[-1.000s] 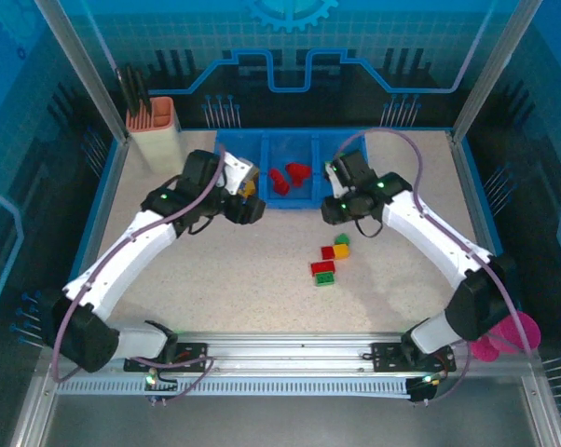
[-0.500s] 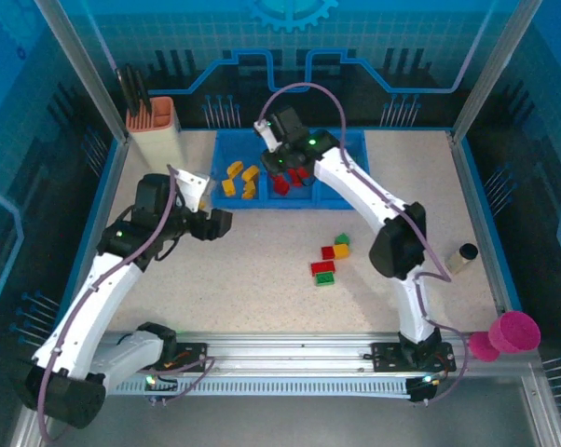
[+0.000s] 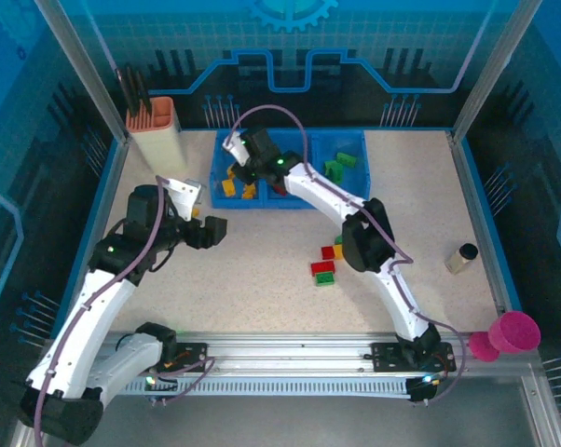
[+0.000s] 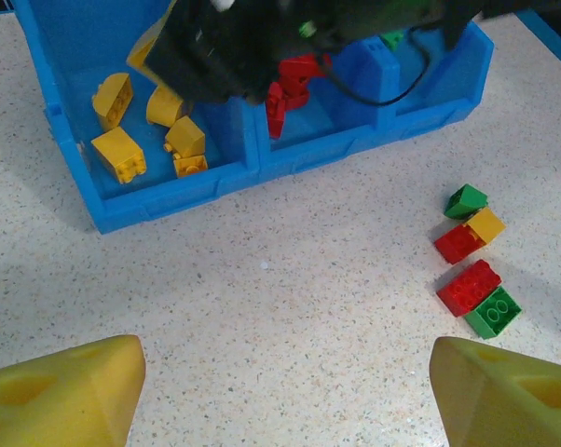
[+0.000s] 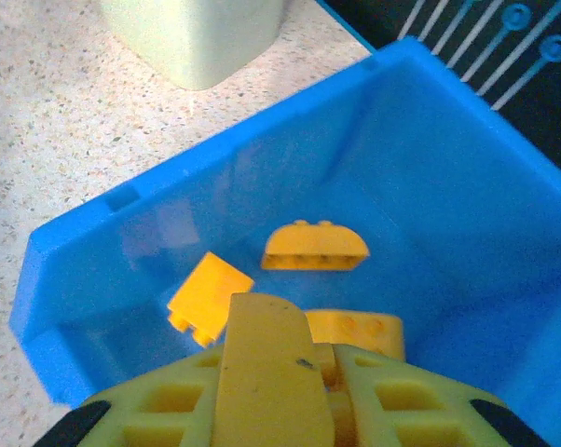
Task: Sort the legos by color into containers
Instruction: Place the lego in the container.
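Your right fingers [image 5: 262,372] clenched, apparently on yellow brick [image 5: 360,328], over tray [image 5: 66,251] yellow end: colour-matched drop. Your left fingers [image 4: 61,396] released, empty, before tray, facing loose bricks [image 4: 467,287].

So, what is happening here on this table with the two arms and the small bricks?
The robot is sorting bricks by colour into a blue tray. The right gripper, partly open, hangs over the left compartment, where yellow bricks lie; whether it grips a brick I cannot tell. The middle compartment holds red bricks, the right one green bricks. The left gripper is open and empty above the table. Five loose bricks, red, green and yellow, wait on the table.
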